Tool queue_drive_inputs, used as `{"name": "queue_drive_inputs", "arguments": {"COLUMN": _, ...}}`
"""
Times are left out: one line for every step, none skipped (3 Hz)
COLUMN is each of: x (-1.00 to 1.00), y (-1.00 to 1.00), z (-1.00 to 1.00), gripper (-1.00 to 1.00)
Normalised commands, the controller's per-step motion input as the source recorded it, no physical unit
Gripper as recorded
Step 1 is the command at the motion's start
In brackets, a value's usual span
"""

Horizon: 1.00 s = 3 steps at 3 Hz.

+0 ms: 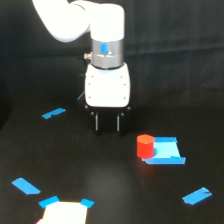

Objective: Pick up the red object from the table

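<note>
1. The step in hand reads as the approach; the end effector [107, 125] hangs from the white arm [85, 20] above the black desk [110, 190], pointing straight down, with nothing between its dark fingers [96, 123].

2. The end effector is released and empty; the two fingers stand a little apart with a gap showing between them; how wide the gap is against the block I cannot tell exactly.

3. The red object [145, 145] sits on the desk at about four o'clock from the end effector, near but clearly apart from it; it stands upright and touches, or all but touches, the flat blue square piece [167, 150] at its three o'clock side.

4. Scraps of blue tape lie around: one [53, 113] at nine o'clock from the end effector, one [197, 196] toward five o'clock, one [25, 186] toward seven o'clock; a white patch with blue corners [64, 212] lies at the bottom edge; none stands in the path.

5. By my judgement the next move calls for a sideways shift toward four o'clock until the fingers straddle the red object, then a straight descent and a close; the fingers should drop clear of the blue piece, since catching its edge could nudge the block or spoil the grip.
</note>
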Motion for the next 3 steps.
{"name": "queue_drive_inputs", "arguments": {"x": 1.00, "y": -0.38, "z": -0.93, "gripper": -0.22}}
{"name": "queue_drive_inputs", "arguments": {"x": 1.00, "y": -0.99, "z": -0.48, "gripper": 0.71}}
{"name": "queue_drive_inputs", "arguments": {"x": 0.67, "y": -1.00, "z": -0.36, "gripper": 0.94}}
